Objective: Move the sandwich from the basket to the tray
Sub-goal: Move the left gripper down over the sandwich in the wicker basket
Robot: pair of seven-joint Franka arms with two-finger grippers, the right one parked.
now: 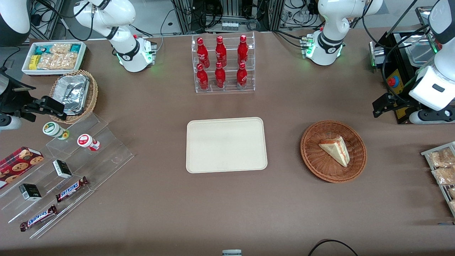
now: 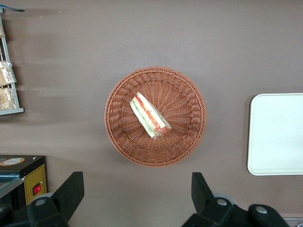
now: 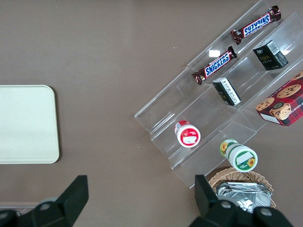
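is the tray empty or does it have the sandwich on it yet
Empty. The tray is bare; the sandwich lies in the basket. The open gripper is above the table beside the basket.

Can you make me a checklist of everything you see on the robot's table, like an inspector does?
Surface: brown table, no spills seen.
Job's things: sandwich lies in the basket; tray sits bare beside it, toward the parked arm's end.
Clutter: red bottles in a clear rack, farther from the front camera than the tray; chocolate bars on clear steps.
Grippers: left arm's tool open, holding nothing, high above the table near the basket.
Cables: black cable at the table's near edge.
Surroundings: cable bundles past the table edge.
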